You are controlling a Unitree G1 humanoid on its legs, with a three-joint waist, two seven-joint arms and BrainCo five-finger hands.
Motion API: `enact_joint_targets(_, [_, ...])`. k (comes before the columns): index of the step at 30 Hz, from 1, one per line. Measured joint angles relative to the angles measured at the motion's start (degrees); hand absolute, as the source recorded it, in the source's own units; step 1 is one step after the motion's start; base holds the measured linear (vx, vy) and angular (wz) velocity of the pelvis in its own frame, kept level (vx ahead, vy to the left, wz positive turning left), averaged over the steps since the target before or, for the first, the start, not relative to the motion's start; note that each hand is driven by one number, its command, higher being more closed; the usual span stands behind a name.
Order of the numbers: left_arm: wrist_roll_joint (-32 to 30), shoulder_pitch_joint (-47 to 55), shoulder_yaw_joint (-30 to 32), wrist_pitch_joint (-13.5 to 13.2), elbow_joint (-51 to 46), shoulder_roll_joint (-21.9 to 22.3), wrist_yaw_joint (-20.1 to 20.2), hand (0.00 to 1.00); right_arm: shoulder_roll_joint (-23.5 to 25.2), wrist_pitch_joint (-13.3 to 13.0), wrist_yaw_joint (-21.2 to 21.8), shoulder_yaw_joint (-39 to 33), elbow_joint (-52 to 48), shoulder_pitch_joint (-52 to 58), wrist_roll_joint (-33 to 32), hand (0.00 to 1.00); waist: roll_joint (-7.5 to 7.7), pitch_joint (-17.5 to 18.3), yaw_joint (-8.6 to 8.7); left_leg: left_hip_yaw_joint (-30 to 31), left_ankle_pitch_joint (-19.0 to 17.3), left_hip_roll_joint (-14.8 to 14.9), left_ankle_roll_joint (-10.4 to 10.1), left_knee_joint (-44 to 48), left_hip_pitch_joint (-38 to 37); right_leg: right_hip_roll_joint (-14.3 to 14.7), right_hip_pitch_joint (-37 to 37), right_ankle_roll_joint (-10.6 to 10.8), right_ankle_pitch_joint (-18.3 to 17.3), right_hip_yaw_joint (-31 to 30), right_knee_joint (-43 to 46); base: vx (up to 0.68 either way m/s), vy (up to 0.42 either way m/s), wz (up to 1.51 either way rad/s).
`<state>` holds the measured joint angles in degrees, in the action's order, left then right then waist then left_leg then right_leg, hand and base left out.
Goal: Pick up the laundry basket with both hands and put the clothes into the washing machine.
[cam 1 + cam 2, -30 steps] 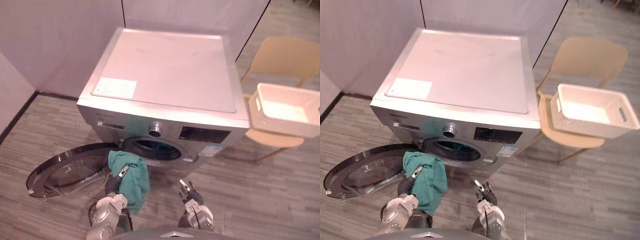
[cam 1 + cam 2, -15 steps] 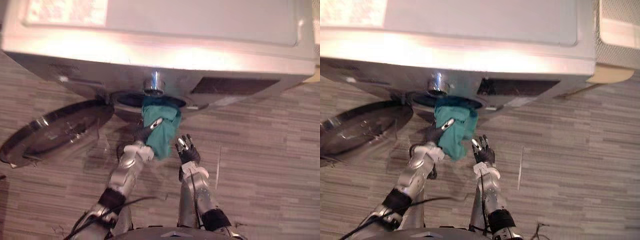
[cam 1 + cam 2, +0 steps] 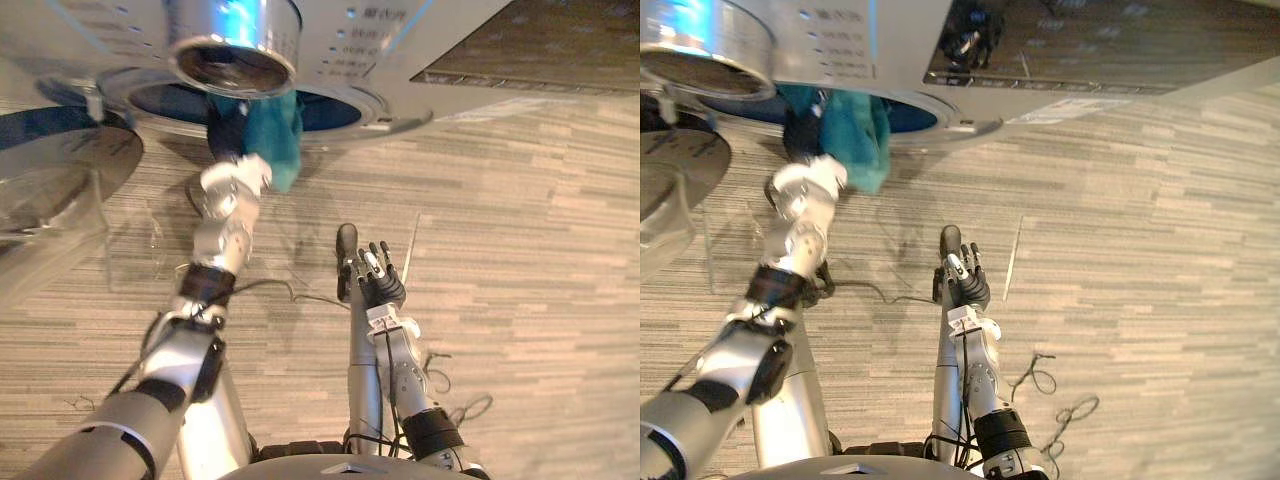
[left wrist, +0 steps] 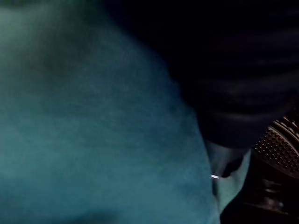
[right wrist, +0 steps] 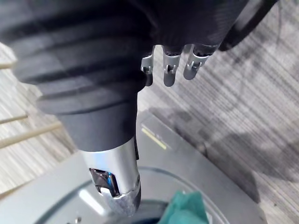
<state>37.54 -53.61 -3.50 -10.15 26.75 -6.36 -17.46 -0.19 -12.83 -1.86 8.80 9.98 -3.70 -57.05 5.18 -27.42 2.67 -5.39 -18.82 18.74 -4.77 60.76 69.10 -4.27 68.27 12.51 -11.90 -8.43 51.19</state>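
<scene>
— Floor (image 3: 520, 250) by washer (image 3: 400, 50): teal cloth (image 3: 280, 140) against left hand (image 3: 228, 128), draped at the door opening (image 3: 340, 108) just past it. Can't tell its hold.
— Right hand (image 3: 375, 280) lower, splayed, empty. Release early and cloth drops outside the washer.

The drum opening (image 3: 330, 112) is partly blocked by the teal cloth (image 3: 280, 140) and left hand (image 3: 228, 128). Its right part is left free, the door (image 3: 60, 180) swung aside.

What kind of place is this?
Probably a laundry corner of a room: a front-loading washing machine with its round door swung open, a teal cloth at its opening, and wood-look plank floor.
</scene>
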Motion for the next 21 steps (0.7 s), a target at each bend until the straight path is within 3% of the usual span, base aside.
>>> enact_joint_targets(6, [3.2, -13.3, -2.1, -0.6, 5.0, -2.3, -0.2, 1.0, 0.3, -0.8, 0.6, -1.0, -0.5, 0.1, 1.1, 0.0, 0.43, -0.3, 0.99, 0.5, -0.8, 0.4, 0.2, 1.2, 1.7, 0.4, 1.1, 0.2, 0.3, 0.0, -0.1, -0.01, 0.038, -0.08])
enact_joint_targets(10, [10.9, -24.5, -3.9, -0.8, 11.9, -9.6, 0.4, 1.0, 1.6, -0.7, 2.9, -2.1, -1.3, 0.3, 1.0, 0.0, 0.49, -0.3, 1.65, -0.2, -1.1, 1.9, 0.2, 2.2, 2.5, 1.7, 2.1, 0.1, 0.8, -0.3, -0.5, 0.01, 0.034, -0.2])
enact_joint_targets(13, [12.3, -29.4, -5.0, -0.8, 12.5, -13.6, 0.3, 1.0, 1.9, -0.4, 3.2, -5.0, -1.2, 1.0, 0.7, 0.0, 0.49, -0.3, 1.32, -1.7, -1.1, 2.8, 0.2, 2.4, 1.0, 2.4, 1.6, 0.1, 1.0, -1.3, -0.3, 0.02, 0.025, -0.17])
enact_joint_targets(15, [11.8, -29.2, -7.3, -2.8, 13.6, -16.6, 1.1, 1.0, 1.5, 0.3, 4.2, -6.9, -1.0, 2.6, 0.5, 0.0, 0.52, -0.3, 1.3, -2.7, -1.1, 3.0, 0.2, 2.2, -0.2, 2.6, 1.2, 0.0, 1.1, -2.1, -0.4, 0.01, 0.027, -0.14])
enact_joint_targets(21, [9.1, -29.3, -11.7, -2.2, 15.1, -20.4, -1.1, 1.0, -0.7, 1.7, 4.6, -10.0, 2.4, 7.5, -1.6, 0.0, 0.52, -0.3, 1.47, -2.9, -1.1, 3.8, 0.2, 2.0, -1.0, 3.2, 0.6, -0.3, 2.3, -2.0, -1.5, -0.01, 0.046, -0.08])
